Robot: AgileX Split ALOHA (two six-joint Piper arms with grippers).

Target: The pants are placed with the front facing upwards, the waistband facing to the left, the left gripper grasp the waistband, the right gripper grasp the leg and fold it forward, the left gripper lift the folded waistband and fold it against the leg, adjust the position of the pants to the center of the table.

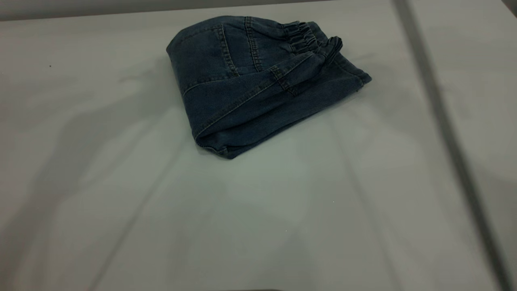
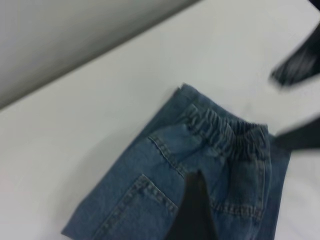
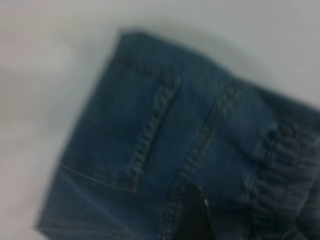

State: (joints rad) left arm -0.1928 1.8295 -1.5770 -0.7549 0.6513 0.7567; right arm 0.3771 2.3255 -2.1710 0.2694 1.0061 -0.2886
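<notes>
The pants [image 1: 258, 85] lie folded into a compact blue denim bundle on the far middle part of the white table [image 1: 258, 226]. The ruffled waistband [image 1: 309, 40] sits on top at the bundle's far right, with a leg layer [image 1: 351, 74] showing under it. A back pocket seam faces up. Neither gripper appears in the exterior view. In the left wrist view my left gripper [image 2: 246, 212] hovers open above the pants [image 2: 200, 175], one dark finger [image 2: 195, 212] showing. My right gripper [image 3: 225, 220] hangs open over the denim [image 3: 165, 130] beside the waistband [image 3: 287, 175], holding nothing.
A blurred dark cable hangs across the right side of the exterior view. The table's far edge [image 1: 121, 10] lies just behind the pants. Blurred dark parts [image 2: 297, 67] cross the left wrist view beyond the pants. White tabletop spreads in front and to the left.
</notes>
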